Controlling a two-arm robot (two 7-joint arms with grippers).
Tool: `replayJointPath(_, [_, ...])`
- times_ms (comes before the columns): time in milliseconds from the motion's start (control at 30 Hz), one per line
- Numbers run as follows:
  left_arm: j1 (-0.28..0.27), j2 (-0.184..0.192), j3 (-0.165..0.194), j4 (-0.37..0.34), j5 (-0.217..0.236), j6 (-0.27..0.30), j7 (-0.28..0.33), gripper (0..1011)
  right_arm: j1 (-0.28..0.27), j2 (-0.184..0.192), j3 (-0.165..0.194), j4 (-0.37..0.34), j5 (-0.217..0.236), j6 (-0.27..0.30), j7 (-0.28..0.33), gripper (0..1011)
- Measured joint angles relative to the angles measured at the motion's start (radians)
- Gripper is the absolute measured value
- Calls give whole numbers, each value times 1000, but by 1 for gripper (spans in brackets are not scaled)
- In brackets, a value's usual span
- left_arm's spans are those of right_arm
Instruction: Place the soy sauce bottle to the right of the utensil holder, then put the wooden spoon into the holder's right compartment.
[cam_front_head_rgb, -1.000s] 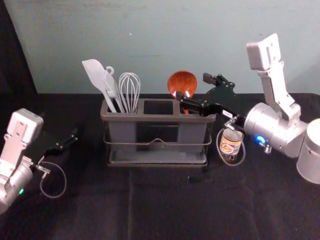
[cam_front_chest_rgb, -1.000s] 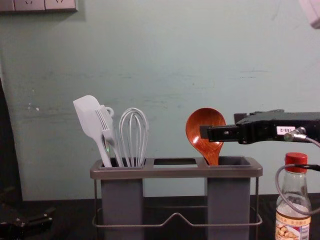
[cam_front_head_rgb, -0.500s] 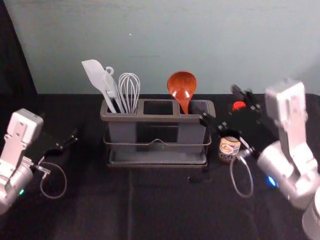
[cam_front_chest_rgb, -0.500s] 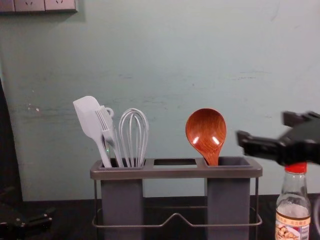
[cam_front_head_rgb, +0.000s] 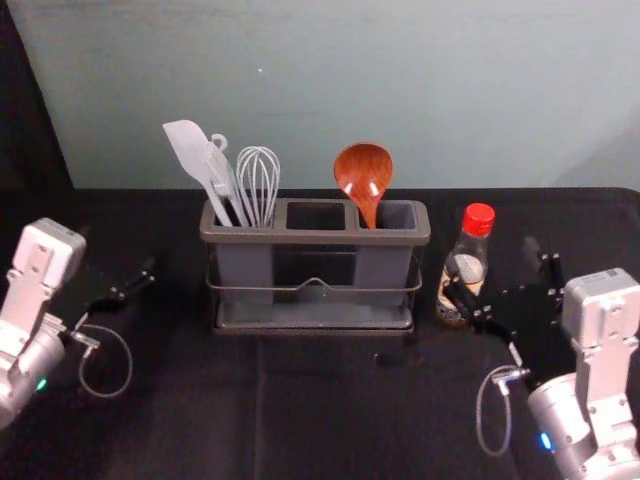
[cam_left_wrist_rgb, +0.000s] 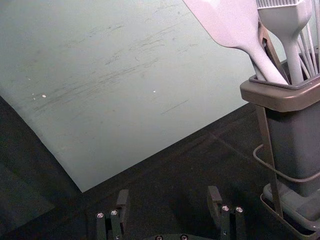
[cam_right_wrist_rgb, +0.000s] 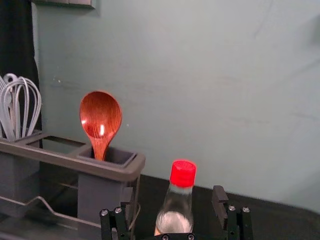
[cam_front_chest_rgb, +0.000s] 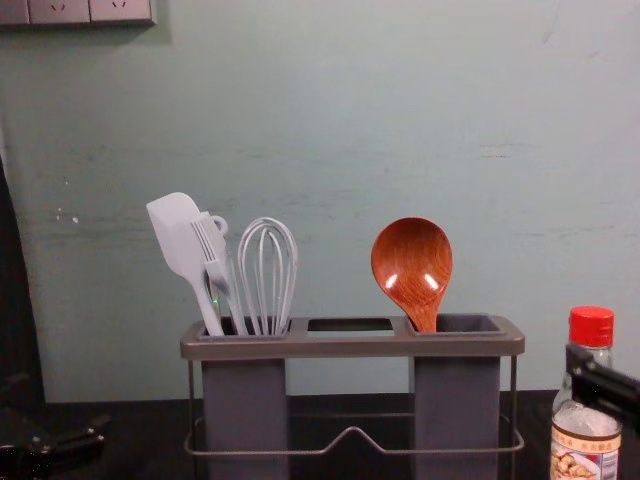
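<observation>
Two placed: spoon (cam_front_head_rgb: 363, 172) handle-down so the holder (cam_front_head_rgb: 320, 237) slot (cam_front_head_rgb: 402, 213) at right props it, bottle (cam_front_head_rgb: 469, 264) upright alongside. Right gripper (cam_right_wrist_rgb: 173, 194) near bottle, left gripper (cam_left_wrist_rgb: 168, 191) parked left, both jaws apart, likely for clearance.

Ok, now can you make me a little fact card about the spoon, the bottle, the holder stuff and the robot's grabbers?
wooden spoon: in the right compartment, round end up
soy sauce bottle: upright on the table, right of the holder
bottle cap: red
utensil holder: standing on the table
left compartment: white spatula, brush and whisk
right gripper: open, near the bottle, holding nothing
left gripper: open, out to the holder's left, holding nothing
job: both parts look done
</observation>
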Motion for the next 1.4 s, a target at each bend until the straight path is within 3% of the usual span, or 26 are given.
replayJointPath(200, [0, 0, 0, 0, 0, 0, 0, 1011, -17, -25, 8, 17, 24, -3, 12, 1004])
replayJointPath(433, [0, 0, 0, 0, 0, 0, 0, 1011, -24, -69, 23, 50, 80, 45, 45, 1004])
replayJointPath(600, [0, 0, 0, 0, 0, 0, 0, 1011, -24, -81, 32, 61, 93, 55, 67, 1004])
replayJointPath(1400, [0, 0, 0, 0, 0, 0, 0, 1011, -25, -81, 31, 60, 92, 55, 66, 1004])
